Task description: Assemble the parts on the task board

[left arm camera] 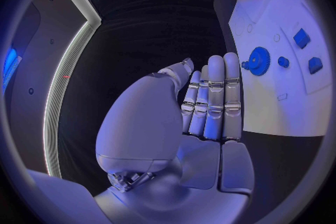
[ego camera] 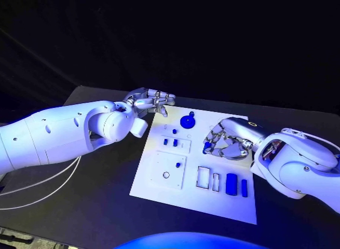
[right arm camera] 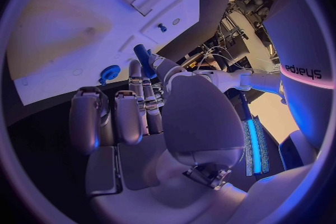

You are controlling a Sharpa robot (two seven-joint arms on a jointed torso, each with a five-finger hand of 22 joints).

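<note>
The white task board (ego camera: 159, 187) lies in the middle of the black table. A blue gear (ego camera: 188, 122) stands near its far edge, also seen as a gear (left arm camera: 259, 60) from the left wrist. Small blue pieces (ego camera: 171, 141) sit left of centre, and two long blue parts (ego camera: 231, 184) lie near the right front. My right hand (ego camera: 226, 141) hovers over the board's right side and pinches a blue part (right arm camera: 143, 59) between thumb and finger. My left hand (ego camera: 150, 101) hangs off the board's far left corner, its fingers (left arm camera: 213, 101) straight and holding nothing.
The board carries a raised square plate (ego camera: 168, 170) with holes, and narrow slots (ego camera: 208, 179) beside the long parts. Black table (ego camera: 80, 207) surrounds the board on all sides. White cables (ego camera: 42, 189) trail under my left arm.
</note>
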